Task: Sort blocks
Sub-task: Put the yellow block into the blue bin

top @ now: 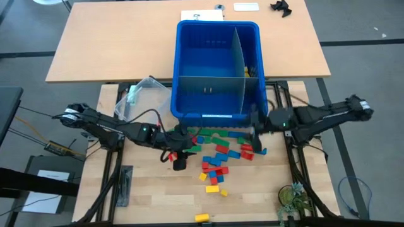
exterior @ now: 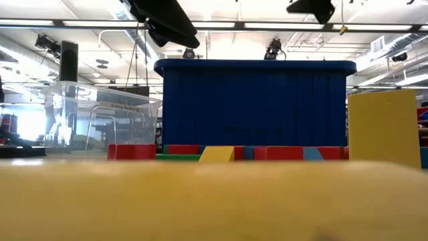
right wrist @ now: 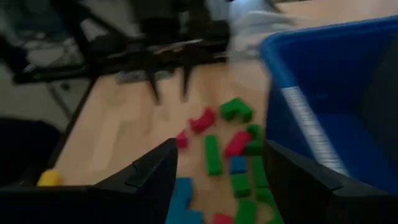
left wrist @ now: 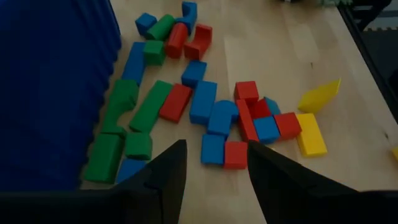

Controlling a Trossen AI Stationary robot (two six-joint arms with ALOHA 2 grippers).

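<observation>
Many small blocks (top: pixel 221 150) in red, blue, green and yellow lie scattered on the wooden table just in front of the blue bin (top: pixel 218 69); they also show in the left wrist view (left wrist: pixel 205 102). My left gripper (top: pixel 187 146) hovers open over the pile's left end, nothing between its fingers (left wrist: pixel 214 149). My right gripper (top: pixel 254 140) is at the pile's right end by the bin's near right corner, open and empty (right wrist: pixel 221 149). In the low view the blocks (exterior: pixel 180 152) lie in a row before the bin.
The bin has grey dividers (top: pixel 243 63) inside. A clear plastic tub (top: pixel 146 94) stands left of the bin. Loose yellow blocks (top: pixel 213 188) lie nearer the front edge, one (top: pixel 202 217) at the edge itself. A small plant (top: pixel 293 198) sits at the front right.
</observation>
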